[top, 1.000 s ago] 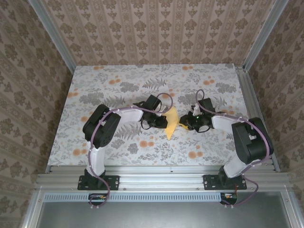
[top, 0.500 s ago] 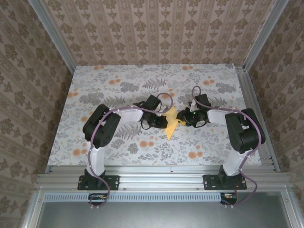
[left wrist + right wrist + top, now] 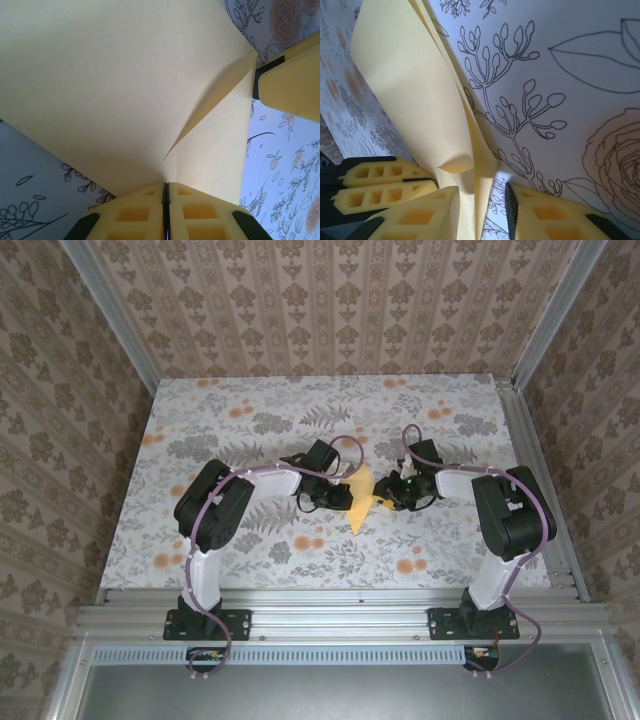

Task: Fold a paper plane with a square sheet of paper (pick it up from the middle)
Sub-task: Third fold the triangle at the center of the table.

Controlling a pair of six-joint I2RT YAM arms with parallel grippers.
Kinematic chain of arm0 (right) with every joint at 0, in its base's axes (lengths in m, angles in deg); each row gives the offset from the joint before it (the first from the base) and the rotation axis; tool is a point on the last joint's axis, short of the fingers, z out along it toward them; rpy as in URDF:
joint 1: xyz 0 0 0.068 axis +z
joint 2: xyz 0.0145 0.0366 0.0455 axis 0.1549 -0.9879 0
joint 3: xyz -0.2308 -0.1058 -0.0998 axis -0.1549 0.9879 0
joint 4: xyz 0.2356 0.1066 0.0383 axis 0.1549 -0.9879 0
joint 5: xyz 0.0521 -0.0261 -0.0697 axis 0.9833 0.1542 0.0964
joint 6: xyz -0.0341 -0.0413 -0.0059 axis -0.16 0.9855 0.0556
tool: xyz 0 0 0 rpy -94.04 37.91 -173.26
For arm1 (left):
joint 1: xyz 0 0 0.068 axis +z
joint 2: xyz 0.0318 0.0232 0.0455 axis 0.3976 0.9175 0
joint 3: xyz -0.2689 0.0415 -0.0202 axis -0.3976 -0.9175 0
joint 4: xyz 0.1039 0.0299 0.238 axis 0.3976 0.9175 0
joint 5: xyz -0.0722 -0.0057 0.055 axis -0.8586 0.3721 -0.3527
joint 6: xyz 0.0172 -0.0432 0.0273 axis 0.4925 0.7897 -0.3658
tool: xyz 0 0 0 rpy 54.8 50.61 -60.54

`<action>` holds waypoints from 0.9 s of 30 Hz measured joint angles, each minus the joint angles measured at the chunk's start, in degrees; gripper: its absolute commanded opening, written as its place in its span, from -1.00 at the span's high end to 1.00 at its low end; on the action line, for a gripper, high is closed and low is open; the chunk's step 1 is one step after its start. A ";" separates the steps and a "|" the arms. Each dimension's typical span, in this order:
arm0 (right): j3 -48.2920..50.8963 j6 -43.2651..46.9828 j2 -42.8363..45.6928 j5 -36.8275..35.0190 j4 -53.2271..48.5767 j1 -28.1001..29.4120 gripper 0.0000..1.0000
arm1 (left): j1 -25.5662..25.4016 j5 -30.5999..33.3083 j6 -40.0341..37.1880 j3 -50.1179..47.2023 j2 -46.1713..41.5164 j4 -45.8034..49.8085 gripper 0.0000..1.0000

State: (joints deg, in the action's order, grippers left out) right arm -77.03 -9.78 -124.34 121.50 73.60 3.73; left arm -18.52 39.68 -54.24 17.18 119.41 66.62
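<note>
Over mid-table, facing inward — left gripper [image 3: 166, 186] pinches paper [image 3: 125, 75], right gripper [image 3: 482, 190] parted around it.

So the square sheet of paper [image 3: 361, 504] is plain pale yellow with no print on it, and it's not lying flat. From overhead it reads as a narrow pointed strip around mid-table, running roughly front to back. Close up, a sharp crease fans out from the edge that's pinched tight in the left gripper [image 3: 166, 192]. The other side curls over loosely in a couple of layers, and one edge hangs down between the parted fingers of the right gripper [image 3: 482, 192].
</note>
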 measured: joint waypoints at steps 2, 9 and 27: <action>-0.04 -0.04 -0.02 0.17 0.46 0.17 0.38 | 0.00 0.00 -0.02 0.00 0.00 0.02 0.80; -0.13 -0.72 -1.03 1.84 3.08 0.96 0.44 | 0.00 -0.15 0.00 -0.04 0.00 -0.02 0.80; -0.13 -1.42 -2.40 3.30 6.16 3.80 0.86 | 0.17 -0.92 0.26 -0.37 -0.48 -0.15 0.66</action>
State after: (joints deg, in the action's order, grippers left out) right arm -77.17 -11.20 -126.74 124.80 79.76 7.53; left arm -18.35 38.76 -53.98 16.81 118.93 66.47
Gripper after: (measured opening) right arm 0.097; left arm 0.152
